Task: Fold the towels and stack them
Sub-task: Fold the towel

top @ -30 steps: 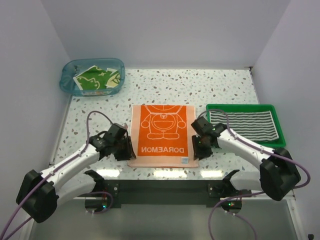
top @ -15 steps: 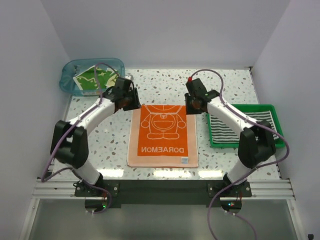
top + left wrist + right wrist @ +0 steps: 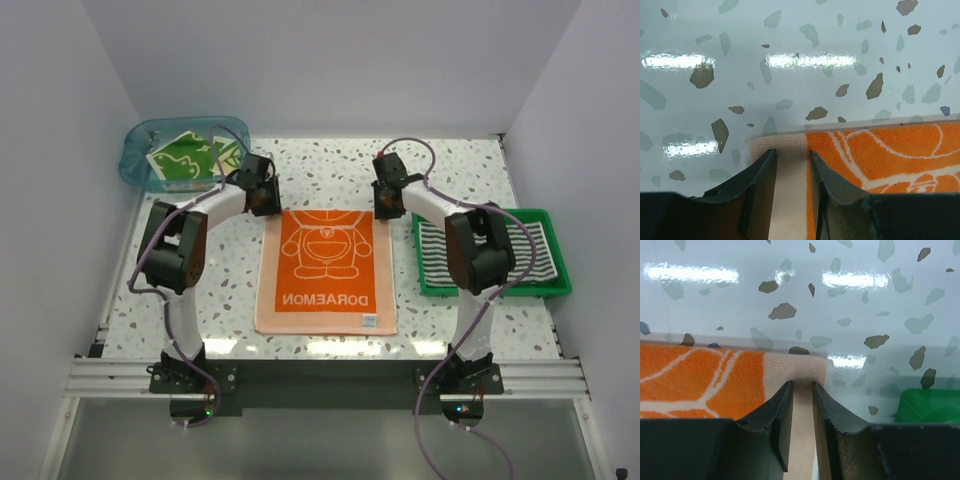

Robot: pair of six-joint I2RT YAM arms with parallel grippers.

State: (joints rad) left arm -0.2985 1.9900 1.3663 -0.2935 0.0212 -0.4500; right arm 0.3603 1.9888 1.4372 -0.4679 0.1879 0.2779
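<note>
Far left, the green towel (image 3: 185,160) waits in its bin (image 3: 135,170). The left jaws straddle the far-left corner of the orange towel (image 3: 325,270), narrowly parted, nothing pinched yet. The right jaws mirror that on the far-right corner, gap tighter. The striped towel (image 3: 500,250) lies in the tray (image 3: 520,212) at right. The risk: closing on just the thin border, one corner could slip and skew the fold.

Robot test booth in a lab
A speckled counter (image 3: 330,170) is enclosed by bare walls (image 3: 330,60); cabled arms (image 3: 178,250) are bolted to a rail (image 3: 320,376).
</note>
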